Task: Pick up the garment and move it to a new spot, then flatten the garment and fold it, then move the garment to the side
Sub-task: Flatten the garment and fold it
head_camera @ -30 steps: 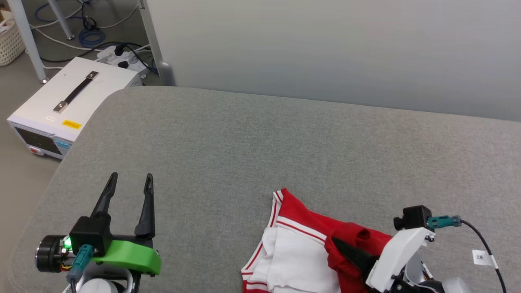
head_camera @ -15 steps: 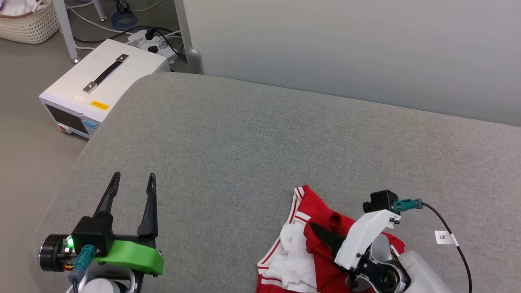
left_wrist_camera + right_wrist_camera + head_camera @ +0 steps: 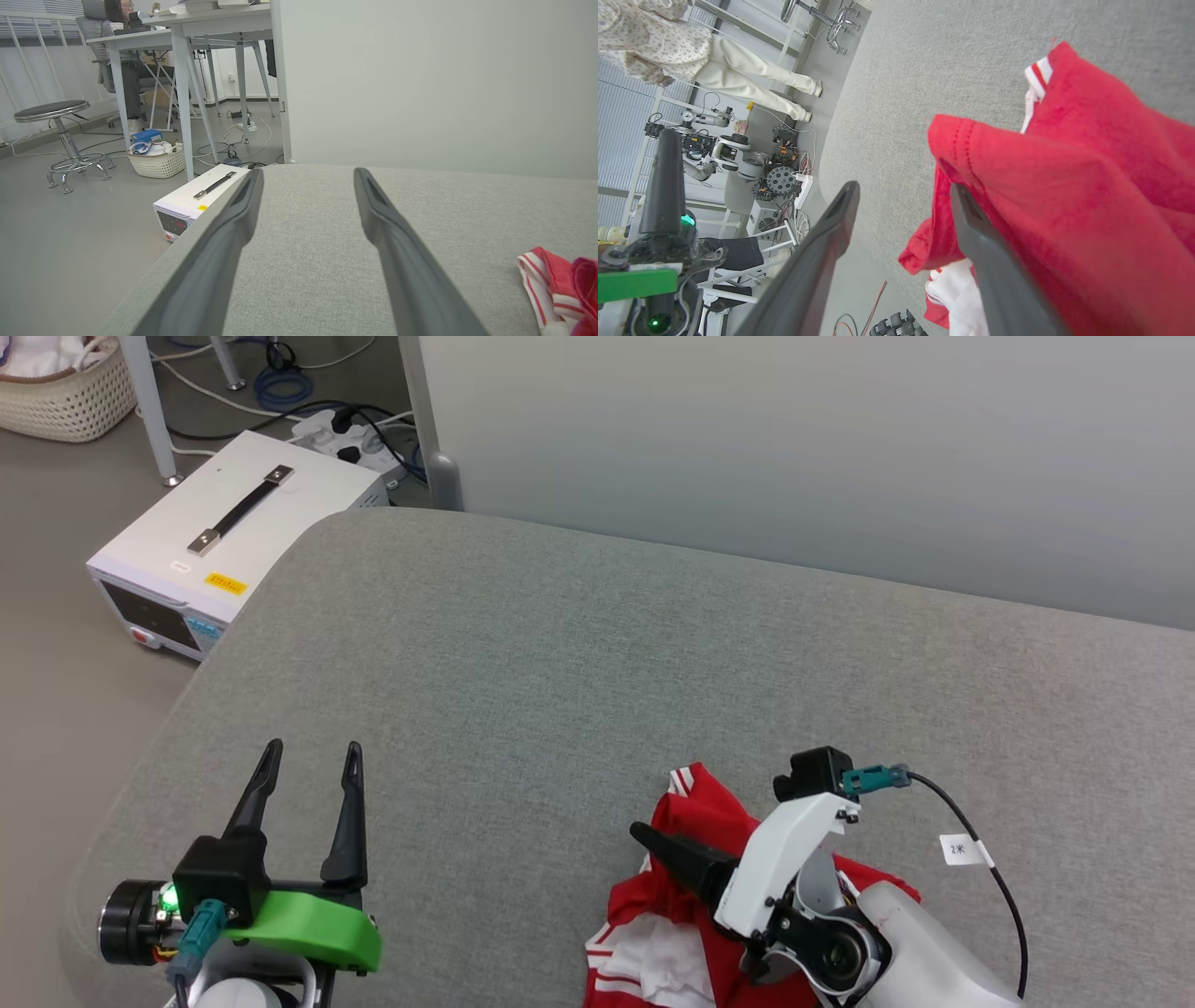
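Long black fingers (image 3: 341,821) rise from the left hand (image 3: 313,747) on a green bracket (image 3: 308,929); the right hand (image 3: 903,188) wears a white shell (image 3: 784,859) and a teal-plugged black cable (image 3: 985,873).

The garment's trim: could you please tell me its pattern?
Red and white stripes; the garment trim shows best in the left wrist view.

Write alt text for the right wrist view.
Right gripper open above a grey table top, with a bunched red shirt draped against one finger. A person stands on the floor beyond.
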